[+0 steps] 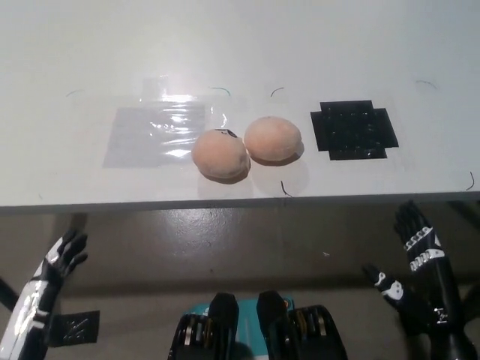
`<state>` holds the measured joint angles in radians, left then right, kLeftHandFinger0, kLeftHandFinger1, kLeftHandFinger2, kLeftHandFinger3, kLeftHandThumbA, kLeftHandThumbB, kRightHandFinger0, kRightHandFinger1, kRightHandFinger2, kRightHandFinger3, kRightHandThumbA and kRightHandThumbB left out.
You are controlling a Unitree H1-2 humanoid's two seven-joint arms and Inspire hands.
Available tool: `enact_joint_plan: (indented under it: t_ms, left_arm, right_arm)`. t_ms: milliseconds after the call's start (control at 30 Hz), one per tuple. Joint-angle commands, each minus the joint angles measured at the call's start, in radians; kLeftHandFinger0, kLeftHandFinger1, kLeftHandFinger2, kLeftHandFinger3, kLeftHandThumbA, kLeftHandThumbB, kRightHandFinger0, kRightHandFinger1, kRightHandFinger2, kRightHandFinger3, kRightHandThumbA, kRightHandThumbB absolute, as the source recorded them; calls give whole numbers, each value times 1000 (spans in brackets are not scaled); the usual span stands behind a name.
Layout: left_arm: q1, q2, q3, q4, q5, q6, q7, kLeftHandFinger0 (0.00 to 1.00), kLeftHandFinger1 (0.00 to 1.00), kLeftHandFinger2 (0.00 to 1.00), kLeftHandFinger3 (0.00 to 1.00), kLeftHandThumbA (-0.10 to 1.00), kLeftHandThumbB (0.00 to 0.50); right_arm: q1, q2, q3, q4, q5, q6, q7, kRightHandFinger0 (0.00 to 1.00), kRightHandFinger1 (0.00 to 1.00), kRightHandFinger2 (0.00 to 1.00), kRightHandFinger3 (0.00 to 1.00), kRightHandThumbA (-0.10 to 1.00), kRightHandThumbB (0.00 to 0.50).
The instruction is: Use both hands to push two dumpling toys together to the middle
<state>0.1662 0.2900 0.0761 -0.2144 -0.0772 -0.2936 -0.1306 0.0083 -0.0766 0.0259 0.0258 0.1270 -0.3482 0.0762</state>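
Two dumpling toys (246, 148) touch mid-table (67, 52); left hand (61, 255) and right hand (416, 274) — fingers apart, empty — below its edge.

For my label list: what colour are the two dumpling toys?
Peach-orange, both dumpling toys; the head view shows it.

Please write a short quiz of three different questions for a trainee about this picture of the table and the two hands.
1. True or false: the two round peach-coloured dumpling toys touch each other on the white table.
2. What lies to the right of the toys? A) black cross-shaped mat B) red bowl C) blue cup
3. Fill in: the white left hand and the black right hand are both ____ the table's front edge.

Key: 1 true; 2 A; 3 below.
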Motion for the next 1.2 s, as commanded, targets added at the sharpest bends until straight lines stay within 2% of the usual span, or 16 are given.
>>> enact_joint_plan:
  t_ms: [0, 67, 167, 267, 400, 433, 533, 667, 733, 867, 1167]
  left_arm:
    - [-12, 23, 13, 28, -54, -55, -28, 1000, 1000, 1000, 1000, 1000, 296]
    - [-15, 23, 9, 49, -65, -58, -39, 1000, 1000, 1000, 1000, 1000, 302]
    - [-17, 29, 4, 74, -69, -71, -53, 1000, 1000, 1000, 1000, 1000, 275]
    - [-19, 24, 1, 97, -66, -55, -58, 1000, 1000, 1000, 1000, 1000, 300]
    - [-25, 14, -2, 125, -56, -69, -58, 1000, 1000, 1000, 1000, 1000, 299]
    - [-24, 9, -2, 128, -49, -66, -54, 1000, 1000, 1000, 1000, 1000, 313]
    - [-25, 3, -1, 135, -52, -70, -55, 1000, 1000, 1000, 1000, 1000, 309]
    - [-30, 2, 1, 144, -51, -75, -56, 1000, 1000, 1000, 1000, 1000, 280]
    - [-32, 2, 2, 142, -46, -66, -54, 1000, 1000, 1000, 1000, 1000, 303]
    - [-31, 0, 4, 132, -53, -57, -53, 1000, 1000, 1000, 1000, 1000, 279]
    - [-33, -6, 16, 137, -53, -53, -47, 1000, 1000, 1000, 1000, 1000, 284]
  right_arm:
    - [1, -17, 4, -19, -19, -54, 26, 1000, 1000, 1000, 1000, 1000, 302]
    - [14, -14, 5, -8, -10, -60, 30, 1000, 1000, 1000, 1000, 1000, 299]
    - [23, -6, 5, 10, -18, -81, 25, 1000, 1000, 1000, 1000, 1000, 303]
    - [23, -4, 4, 25, -21, -91, 24, 1000, 1000, 1000, 1000, 1000, 303]
    - [21, -9, 7, 30, -6, -88, 36, 1000, 1000, 1000, 1000, 1000, 299]
    - [17, -13, 9, 27, -1, -84, 43, 1000, 1000, 1000, 1000, 1000, 293]
    - [16, -11, 5, 22, -11, -76, 36, 1000, 1000, 1000, 1000, 1000, 302]
    - [10, -10, 1, 31, -8, -92, 38, 1000, 1000, 1000, 1000, 1000, 298]
    - [10, -7, -1, 30, -6, -85, 36, 1000, 1000, 1000, 1000, 1000, 309]
    - [6, -7, 0, 36, -3, -91, 39, 1000, 1000, 1000, 1000, 1000, 306]
    - [0, -5, 1, 25, -2, -61, 38, 1000, 1000, 1000, 1000, 1000, 316]
